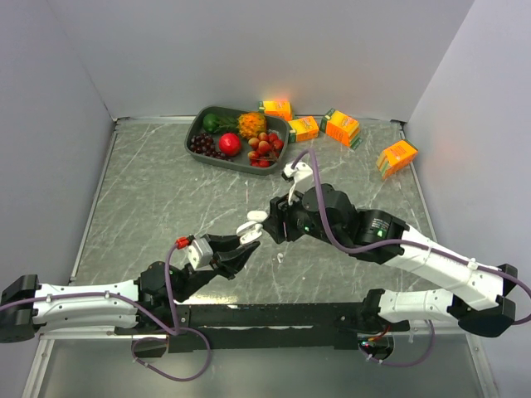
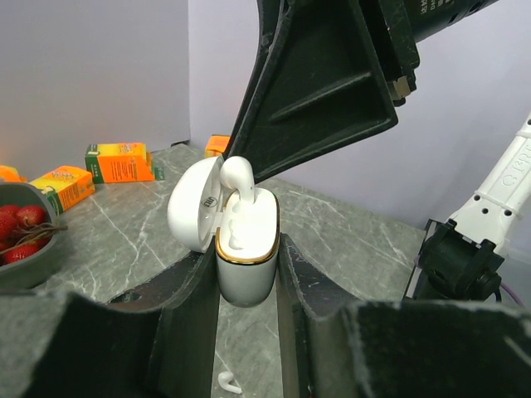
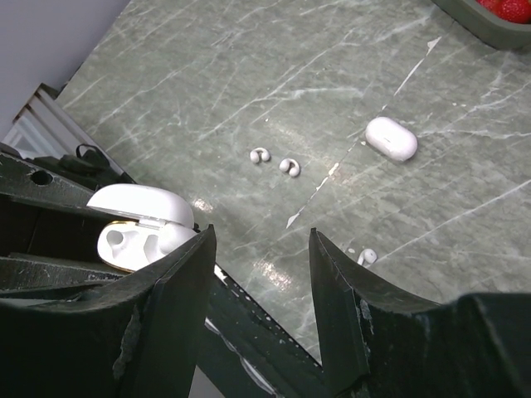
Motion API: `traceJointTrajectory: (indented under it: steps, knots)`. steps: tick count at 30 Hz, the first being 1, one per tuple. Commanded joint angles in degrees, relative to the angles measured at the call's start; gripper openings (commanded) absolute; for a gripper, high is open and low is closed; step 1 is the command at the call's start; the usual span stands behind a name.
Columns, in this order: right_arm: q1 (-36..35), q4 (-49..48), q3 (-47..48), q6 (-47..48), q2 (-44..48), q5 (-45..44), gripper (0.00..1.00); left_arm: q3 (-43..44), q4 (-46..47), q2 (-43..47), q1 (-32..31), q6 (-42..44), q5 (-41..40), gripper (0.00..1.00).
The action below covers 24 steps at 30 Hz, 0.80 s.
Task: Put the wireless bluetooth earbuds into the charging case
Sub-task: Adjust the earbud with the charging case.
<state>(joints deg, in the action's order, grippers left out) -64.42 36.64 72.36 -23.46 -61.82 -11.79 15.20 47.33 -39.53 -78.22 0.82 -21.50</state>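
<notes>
My left gripper [image 2: 246, 259] is shut on a white charging case [image 2: 247, 220] with a gold rim, its lid [image 2: 192, 209] swung open to the left. A white earbud [image 2: 236, 172] stands half out of the case's top, close against the outer side of one right finger [image 2: 319, 91]. My right gripper [image 3: 260, 232] hovers just over the case [image 3: 137, 228], open, with nothing between its fingers. On the table lie a stemmed earbud [image 3: 366, 256], two bean-like earbuds [image 3: 260, 155] [image 3: 289, 167] and a second, closed white case [image 3: 391, 138].
A dark tray [image 1: 199, 124] of fruit sits at the back of the table. Several orange cartons [image 1: 343, 127] lie to its right along the back. Grey walls close in the table on three sides. The stemmed earbud [image 2: 228, 382] lies below the left fingers.
</notes>
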Motion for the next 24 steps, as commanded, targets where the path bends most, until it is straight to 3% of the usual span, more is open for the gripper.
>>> traceJointTrajectory:
  steps: [1,7,12,18,24]
  knots:
    - [-2.11,-1.4,3.05,0.17,1.09,1.16,0.57,0.88,1.1,-0.2,-0.18,-0.47,-1.0,0.01]
    - [-3.34,-1.4,3.75,0.61,0.83,0.89,0.57,0.88,1.1,-0.37,-0.1,-0.47,-1.53,0.01]
    - [-2.55,3.08,4.02,-1.23,2.23,-6.3,0.59,0.44,-0.04,0.68,-0.1,-0.47,-3.02,0.01]
    - [7.89,2.21,-5.46,-3.78,8.47,-1.15,0.59,-1.49,-3.29,6.38,-0.1,-0.38,-5.57,0.01]
    - [8.96,-1.13,-15.66,-6.06,4.0,2.91,0.59,-2.19,-10.67,13.33,-0.18,-2.38,-7.59,0.01]
